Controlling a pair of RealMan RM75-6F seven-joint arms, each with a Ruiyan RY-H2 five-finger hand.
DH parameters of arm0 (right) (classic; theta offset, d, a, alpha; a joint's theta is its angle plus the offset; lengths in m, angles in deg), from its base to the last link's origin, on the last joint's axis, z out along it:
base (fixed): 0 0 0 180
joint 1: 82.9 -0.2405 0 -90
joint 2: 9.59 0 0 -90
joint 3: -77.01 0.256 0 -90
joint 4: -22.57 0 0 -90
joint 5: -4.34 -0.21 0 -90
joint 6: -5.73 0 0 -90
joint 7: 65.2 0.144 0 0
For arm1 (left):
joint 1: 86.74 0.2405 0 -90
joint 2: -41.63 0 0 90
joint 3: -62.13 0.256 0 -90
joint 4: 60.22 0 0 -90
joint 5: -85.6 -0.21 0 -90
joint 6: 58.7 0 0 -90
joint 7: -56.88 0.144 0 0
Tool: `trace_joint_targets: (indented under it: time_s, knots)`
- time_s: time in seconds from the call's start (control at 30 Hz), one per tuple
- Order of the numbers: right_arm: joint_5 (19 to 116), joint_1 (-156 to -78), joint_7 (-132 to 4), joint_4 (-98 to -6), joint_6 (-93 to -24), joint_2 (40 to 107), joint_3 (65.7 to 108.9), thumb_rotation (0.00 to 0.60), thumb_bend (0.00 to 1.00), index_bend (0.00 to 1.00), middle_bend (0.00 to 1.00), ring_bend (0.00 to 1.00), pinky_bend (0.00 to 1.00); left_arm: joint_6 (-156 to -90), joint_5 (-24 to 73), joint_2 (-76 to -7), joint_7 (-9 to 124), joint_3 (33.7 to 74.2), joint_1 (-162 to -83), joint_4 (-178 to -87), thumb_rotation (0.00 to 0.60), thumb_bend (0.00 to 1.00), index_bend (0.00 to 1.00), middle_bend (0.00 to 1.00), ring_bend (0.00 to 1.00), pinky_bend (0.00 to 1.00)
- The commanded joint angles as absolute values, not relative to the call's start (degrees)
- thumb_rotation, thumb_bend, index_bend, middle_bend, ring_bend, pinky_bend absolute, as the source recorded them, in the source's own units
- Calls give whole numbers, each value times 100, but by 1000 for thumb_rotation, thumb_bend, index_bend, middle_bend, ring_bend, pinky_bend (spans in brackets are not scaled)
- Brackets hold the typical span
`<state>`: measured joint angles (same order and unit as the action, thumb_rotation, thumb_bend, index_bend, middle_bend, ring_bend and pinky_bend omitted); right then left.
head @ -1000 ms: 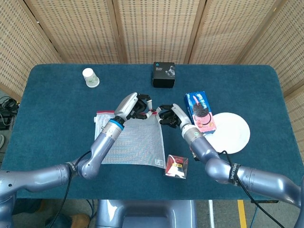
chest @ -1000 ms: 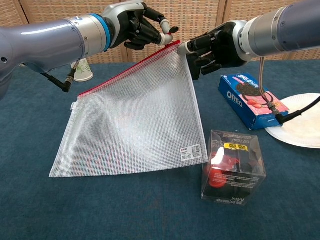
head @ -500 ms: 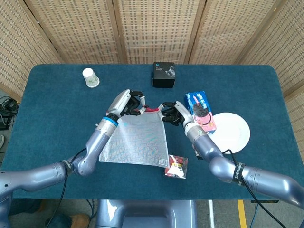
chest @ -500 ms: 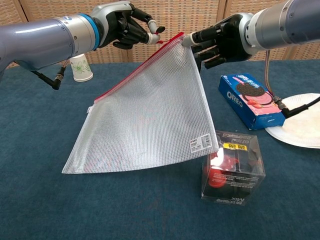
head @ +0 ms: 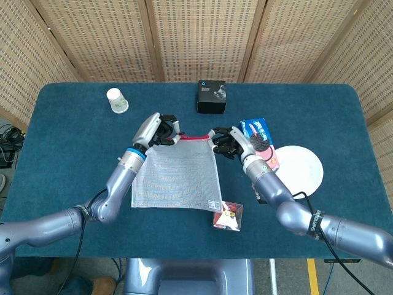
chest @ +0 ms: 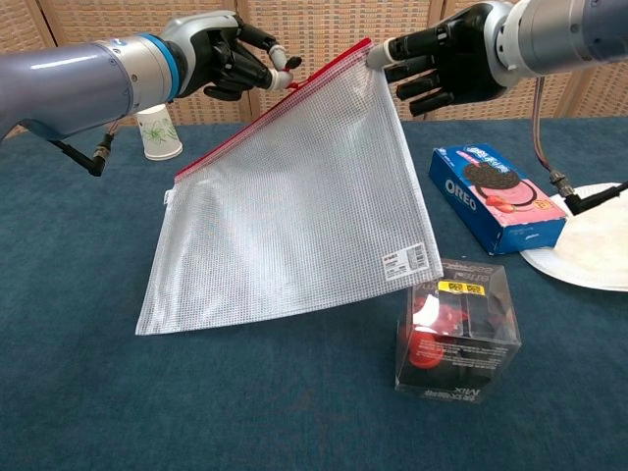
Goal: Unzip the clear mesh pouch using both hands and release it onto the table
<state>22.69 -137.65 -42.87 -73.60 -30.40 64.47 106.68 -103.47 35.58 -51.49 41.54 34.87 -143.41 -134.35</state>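
Pouch [chest: 294, 206] partly lifted off table [chest: 78, 392], hanging tilted. Right hand [chest: 446, 64] pinches top corner, left hand [chest: 231, 61] pinches zipper pull [chest: 287, 65] on red zip.

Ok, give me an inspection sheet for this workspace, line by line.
Surface: blue cloth table.
Job's things: mesh pouch lifted at its red zipper edge, far corner low.
Clutter: paper cup, black box, Oreo box, white plate, clear box.
Hands: left hand pinches the zipper pull; right hand holds the pouch corner.
Cables: black cable on right arm.
Surroundings: wicker panels.
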Motion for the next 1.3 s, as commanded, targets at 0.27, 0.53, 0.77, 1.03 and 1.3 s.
trace_joint_targets:
  time_s: [0.27,0.53,0.77,1.03,1.3]
  knots:
    - [2351,-13581,-4113,-7526,-2982,6108,10833,600,760,696,887,904,1000,-10265,3550,-4988,4042,3502,-14201,-13270,600,929,862,954,961,1000]
    - [2445,-13345,-3899,-7627,-2935,5846,10956,600,760,696,887,904,1000,-10192,3529,-4748,3974,3561,-14017,-13097,600,930,862,954,961,1000]
    - [2581,-13120,-3651,-7748,-2846,5594,11108,600,760,696,887,904,1000,-10094,3479,-4585,3852,3618,-13860,-12919,600,930,862,954,961,1000]
    - [2698,-12958,-3449,-7763,-2810,5426,11211,600,762,696,887,904,1000,-10017,3400,-4449,3696,3648,-13721,-12758,600,931,862,954,961,1000]
    - [2753,-12886,-3346,-7672,-2765,5343,11194,600,761,698,887,903,1000,-9946,3309,-4390,3555,3655,-13657,-12645,600,930,862,954,961,1000]
